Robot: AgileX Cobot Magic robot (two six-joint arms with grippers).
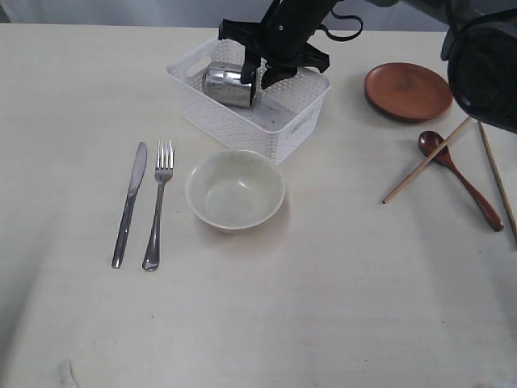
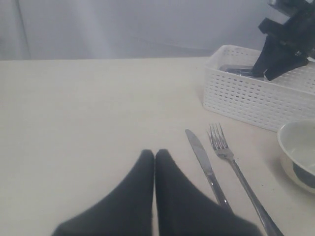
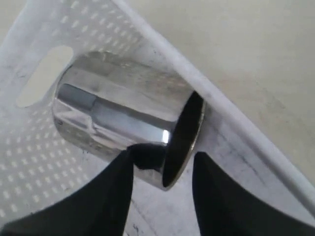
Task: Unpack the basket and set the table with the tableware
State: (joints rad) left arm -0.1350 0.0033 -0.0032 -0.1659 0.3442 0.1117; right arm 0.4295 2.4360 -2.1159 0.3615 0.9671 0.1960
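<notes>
right tool (image 1: 260, 78) closing on steel cup (image 1: 227, 83) at rim, cup sideways inside basket (image 1: 271, 129), far centre | left tool (image 2: 154, 156) clenched, fingertips touching, near knife (image 2: 203, 160) above counter (image 2: 74, 123)

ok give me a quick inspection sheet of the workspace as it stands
surface: table pale cream, no spills seen
job's things: basket at far middle; steel cup on its side inside it; knife and fork side by side, left of bowl; plate, spoon and chopsticks at right, one chopstick crossing the spoon
clutter: small pale scrap at near edge, cannot identify
end effectors: right end effector closing on the steel cup at its rim; left end effector shut, empty
cables: black cable by right arm
surroundings: pale grey backdrop
</notes>
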